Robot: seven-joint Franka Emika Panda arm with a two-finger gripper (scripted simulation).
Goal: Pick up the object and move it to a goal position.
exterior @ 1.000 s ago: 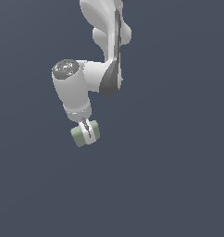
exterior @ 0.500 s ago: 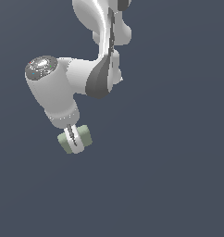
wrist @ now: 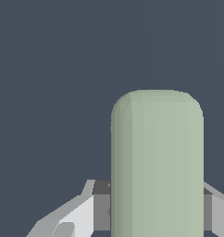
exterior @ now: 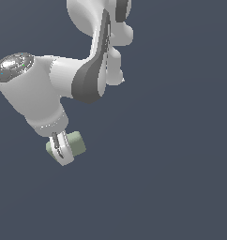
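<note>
The object (exterior: 76,144) is a small pale sage-green block with rounded edges, held in the air below the white arm's wrist on the exterior view's left. My gripper (exterior: 63,152) is shut on it, with one white finger (exterior: 61,147) crossing its front face. In the wrist view the object (wrist: 156,162) fills the middle as a tall rounded slab, with grey-white fingers (wrist: 81,215) pressed against both its sides. No goal marker shows in either view.
The white arm (exterior: 92,70) with its dark grey joint band reaches down from the upper part of the exterior view. Everything behind it is a plain dark blue-grey background, with no table, edges or other objects visible.
The arm has carried the held object toward the exterior view's left and slightly down, and the wrist now looms larger. The grip on the object is unchanged.
</note>
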